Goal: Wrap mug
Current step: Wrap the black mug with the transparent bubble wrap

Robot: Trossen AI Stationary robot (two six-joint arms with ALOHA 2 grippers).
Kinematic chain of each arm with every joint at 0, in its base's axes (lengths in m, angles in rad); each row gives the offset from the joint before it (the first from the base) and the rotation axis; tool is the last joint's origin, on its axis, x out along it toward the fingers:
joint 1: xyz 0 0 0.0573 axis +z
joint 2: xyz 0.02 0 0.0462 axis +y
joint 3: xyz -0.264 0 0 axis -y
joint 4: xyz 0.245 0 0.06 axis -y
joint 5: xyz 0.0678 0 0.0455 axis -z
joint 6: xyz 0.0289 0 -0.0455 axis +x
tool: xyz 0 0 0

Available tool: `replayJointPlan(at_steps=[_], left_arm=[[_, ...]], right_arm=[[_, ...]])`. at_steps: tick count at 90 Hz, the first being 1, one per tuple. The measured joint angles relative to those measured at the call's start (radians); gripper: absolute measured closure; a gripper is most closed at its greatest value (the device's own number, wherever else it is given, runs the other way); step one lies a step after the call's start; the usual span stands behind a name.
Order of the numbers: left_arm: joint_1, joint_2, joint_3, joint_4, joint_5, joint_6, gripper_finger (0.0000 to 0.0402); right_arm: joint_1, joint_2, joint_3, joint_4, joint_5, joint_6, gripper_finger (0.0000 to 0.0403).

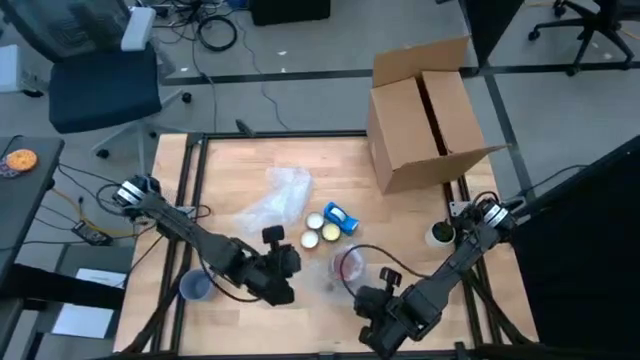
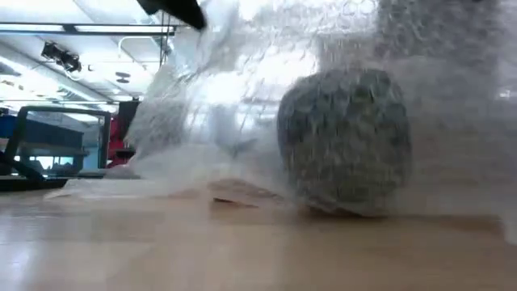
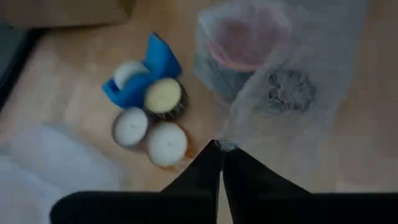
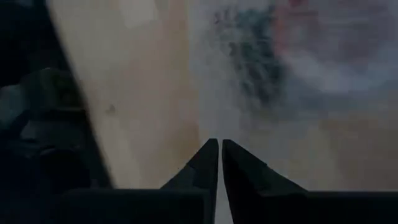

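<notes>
the dark speckled ceramic mug (image 1: 349,266) stands near the front middle of the light wooden desk (image 1: 420,215), inside a sheet of clear bubble wrap (image 3: 292,93). the left claw (image 3: 219,148) is clamped on one corner of that sheet, apparently to keep it taut. the right claw (image 4: 219,149), beside the mug, has its fingers together, seemingly pinching the other edge.

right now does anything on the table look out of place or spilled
Nothing spilled or damaged. The mug sits upright, partly covered in bubble wrap, with the left pincer shut on a wrap edge. A spare crumpled sheet lies loose beside the candles.
</notes>
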Motion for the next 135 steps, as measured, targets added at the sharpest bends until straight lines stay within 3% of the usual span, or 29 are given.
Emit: replayJointPlan(at_steps=[24,46,67,115,135], left_arm=[[-0.01,-0.026,0.0,-0.027,-0.004,-0.014,0.0402],[-0.092,-0.026,0.0,-0.013,0.009,-0.074,0.0402],[-0.156,-0.026,0.0,0.092,-0.009,-0.08,0.0402],[-0.17,-0.022,-0.072,0.42,-0.075,0.084,0.0402],[-0.169,-0.022,-0.077,0.452,-0.095,0.097,0.0402]], right_arm=[[-0.092,0.0,0.0,-0.058,0.057,-0.072,0.0403],[-0.206,-0.001,-0.024,-0.069,0.055,-0.181,0.0403],[-0.272,-0.001,-0.026,0.049,0.033,-0.35,0.0403],[-0.29,-0.001,-0.027,0.348,-0.015,-0.644,0.0403],[-0.246,-0.026,0.008,0.283,-0.008,-0.616,0.0403]])
